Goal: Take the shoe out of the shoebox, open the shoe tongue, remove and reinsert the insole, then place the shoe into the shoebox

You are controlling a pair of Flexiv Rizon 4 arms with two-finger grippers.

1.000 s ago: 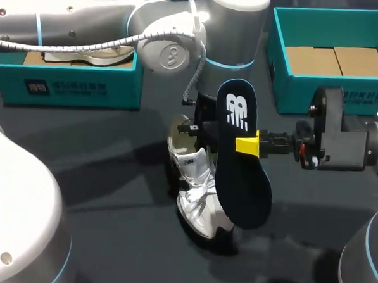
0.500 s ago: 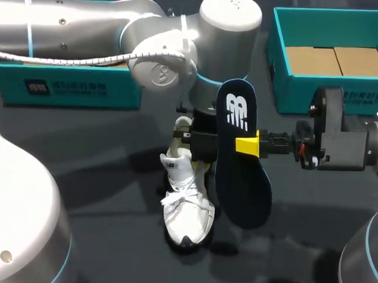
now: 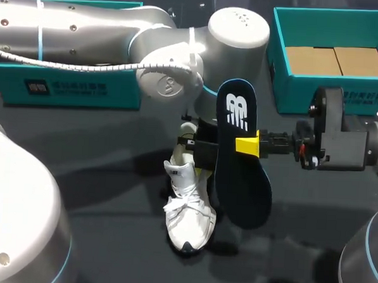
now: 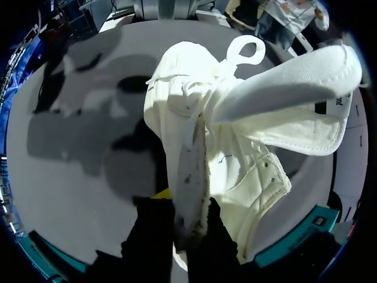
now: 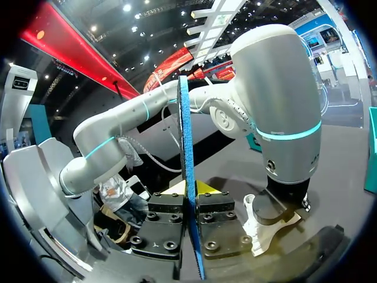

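The left gripper is pinching the collar wall of the white shoe between nearly closed fingers. Over the last second it has been swinging the shoe from a tilted lie to standing on its sole, toe pointing to 6 o'clock on the table. Just at the shoe's 3 o'clock, the right gripper is clamping the dark insole on edge by its middle, unmoved. With the opening now facing up, reinsertion is probably coming next, and a teal shoebox is waiting at 2 o'clock.
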